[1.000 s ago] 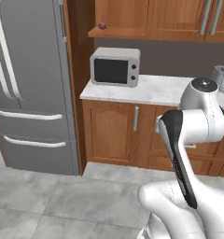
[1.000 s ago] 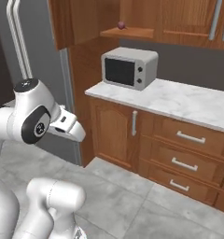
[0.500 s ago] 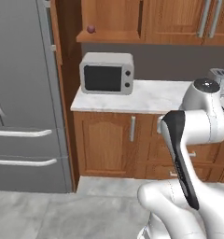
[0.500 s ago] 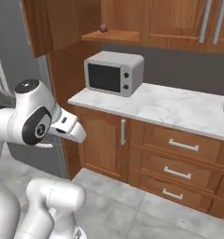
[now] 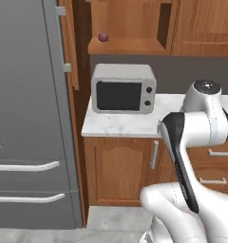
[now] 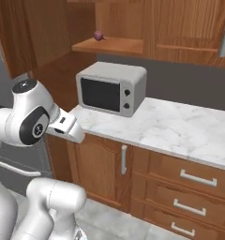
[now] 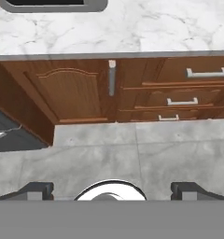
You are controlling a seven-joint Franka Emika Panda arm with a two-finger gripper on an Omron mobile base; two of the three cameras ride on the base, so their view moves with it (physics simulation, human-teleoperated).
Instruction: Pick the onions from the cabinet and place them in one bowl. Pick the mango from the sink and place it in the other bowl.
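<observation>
where cabinet (image 5: 135,28) stands open, round red onion (image 5: 103,36) on shelf; claw (image 7: 112,190) apart.

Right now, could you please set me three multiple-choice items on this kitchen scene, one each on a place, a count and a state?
1. Where is the red onion?
A. on the open cabinet shelf above the microwave
B. on the counter
C. on the floor

2. How many drawer handles are stacked right of the low cupboard door in the hand view?
A. one
B. three
C. five

3. What state is the claw in?
A. shut on the onion
B. shut, empty
C. open, empty

Key: 1 A, it sits on the shelf above the microwave; 2 B, three bars show one above another; 3 C, the fingertips stand wide apart over bare floor.
</observation>
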